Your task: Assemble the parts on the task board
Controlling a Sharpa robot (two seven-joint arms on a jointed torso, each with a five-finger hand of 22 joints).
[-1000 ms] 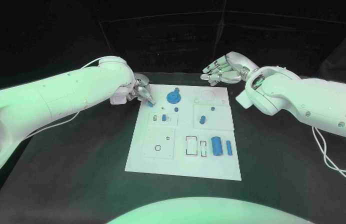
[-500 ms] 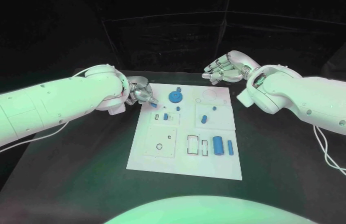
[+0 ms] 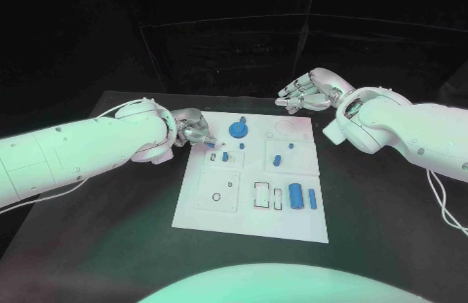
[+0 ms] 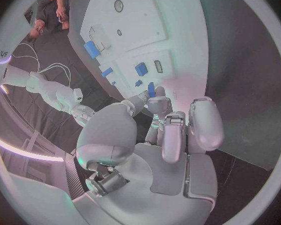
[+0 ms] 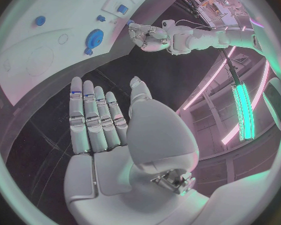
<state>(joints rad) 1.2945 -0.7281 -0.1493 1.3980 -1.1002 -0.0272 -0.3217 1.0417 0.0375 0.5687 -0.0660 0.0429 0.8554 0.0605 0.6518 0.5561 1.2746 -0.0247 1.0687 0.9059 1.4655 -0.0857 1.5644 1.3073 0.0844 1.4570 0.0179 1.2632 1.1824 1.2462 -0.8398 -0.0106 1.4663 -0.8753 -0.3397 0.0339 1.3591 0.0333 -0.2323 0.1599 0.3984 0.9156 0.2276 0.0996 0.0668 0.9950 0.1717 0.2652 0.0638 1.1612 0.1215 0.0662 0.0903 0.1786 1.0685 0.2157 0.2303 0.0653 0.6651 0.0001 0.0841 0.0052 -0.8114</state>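
Head view first: the white task board [image 3: 255, 181] lies flat in the middle of the black tabletop [image 3: 117, 235], and the left robot hand [image 3: 195, 128] is over the board's far left corner, pinching a small blue peg [image 3: 209, 143] at its fingertips. Left wrist view backs that up: the peg [image 4: 151, 89] stands out past the curled fingers [image 4: 172, 135], just above the white plate [image 4: 178, 45]. So that hand is gripping the peg, with the piece at the board's edge close to the small blue block [image 3: 224, 157] seated in the left panel.

Over on the other side, the right robot hand [image 3: 310, 93] hangs past the board's far right corner, off the plate. Right wrist view shows its fingers [image 5: 93, 117] straight and side by side, thumb apart, nothing held — open.

On the board itself, a round blue knob [image 3: 237, 129] sits near the far edge, a blue oval piece [image 3: 277, 159] lies in the right middle panel, and two blue cylinders [image 3: 295, 199] lie side by side near the right edge, closer to the robot.
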